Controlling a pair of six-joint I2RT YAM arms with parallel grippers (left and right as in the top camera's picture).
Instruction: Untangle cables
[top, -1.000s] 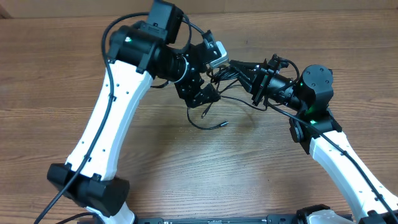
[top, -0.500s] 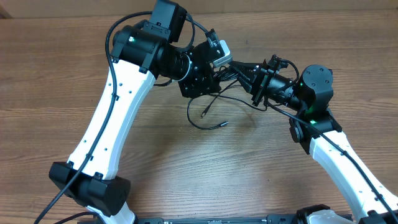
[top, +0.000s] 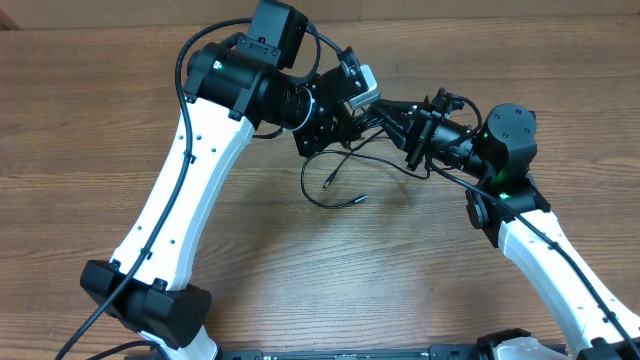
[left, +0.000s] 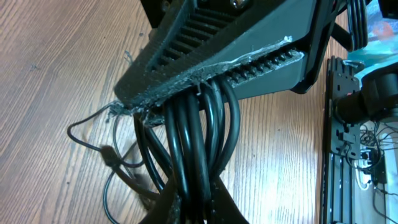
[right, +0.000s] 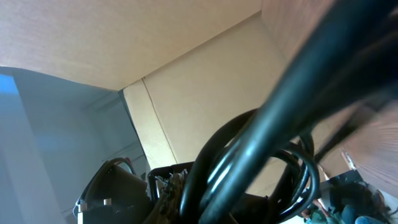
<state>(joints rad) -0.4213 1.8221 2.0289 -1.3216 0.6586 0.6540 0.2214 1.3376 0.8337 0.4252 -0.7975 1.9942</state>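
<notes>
The cables are a bundle of thin black cords held above the table between the two arms. My left gripper is shut on the bundle's left side. In the left wrist view several cords run down into my left gripper. My right gripper is shut on the same bundle from the right, its ridged fingers clamped over the top of the cords. Glossy loops cross the lower right part of the right wrist view. Loose ends with small plugs trail onto the wood below.
The wooden tabletop lies under both arms. A thin loop rests on the wood to the left of the bundle. A black rail with wiring runs along the table's edge in the left wrist view.
My left gripper has moved a little up and right toward the right gripper and closed from wide open onto the bundle. The right arm has stayed put.
</notes>
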